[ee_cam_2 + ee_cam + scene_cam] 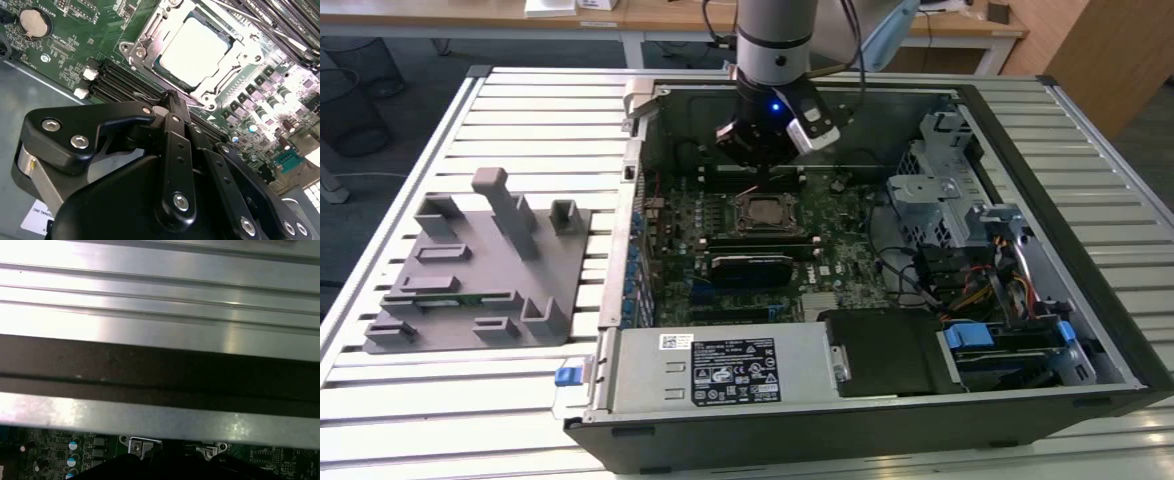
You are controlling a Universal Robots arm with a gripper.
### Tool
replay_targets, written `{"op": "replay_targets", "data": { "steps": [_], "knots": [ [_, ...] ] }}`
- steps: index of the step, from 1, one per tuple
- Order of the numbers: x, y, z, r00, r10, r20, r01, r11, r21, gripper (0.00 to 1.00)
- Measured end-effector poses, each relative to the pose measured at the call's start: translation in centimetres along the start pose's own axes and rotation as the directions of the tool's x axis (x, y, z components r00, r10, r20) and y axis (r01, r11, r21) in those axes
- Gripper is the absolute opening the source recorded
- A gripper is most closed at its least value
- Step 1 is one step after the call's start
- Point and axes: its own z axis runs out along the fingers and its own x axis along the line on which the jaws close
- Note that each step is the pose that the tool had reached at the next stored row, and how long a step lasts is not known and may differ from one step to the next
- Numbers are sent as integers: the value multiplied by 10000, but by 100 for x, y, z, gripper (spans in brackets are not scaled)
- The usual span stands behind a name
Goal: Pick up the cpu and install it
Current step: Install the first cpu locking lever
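Sitting in its socket (192,50) on the motherboard, the cpu (194,46) looks installed; the tool (172,102) hovers just beside it, fingers together, empty.

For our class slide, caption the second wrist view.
The cpu sits in its socket on the motherboard, the gripper beside it.

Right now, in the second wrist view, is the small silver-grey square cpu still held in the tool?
No: the small silver-grey square cpu lies seated in the metal-framed socket on the green motherboard, apart from the black tool.
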Motion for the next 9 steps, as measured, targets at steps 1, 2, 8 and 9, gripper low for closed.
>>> {"op": "replay_targets", "data": {
  "steps": [1,2,8,9],
  "knots": [
    [-7,0,4,10000,0,-1,0,10000,0,11],
    [-14,1,9,10000,0,-1,0,10000,0,11],
    [-58,6,50,10000,0,-5,0,10000,1,11],
    [-67,6,58,10000,0,-6,0,10000,1,11]
  ]
}}
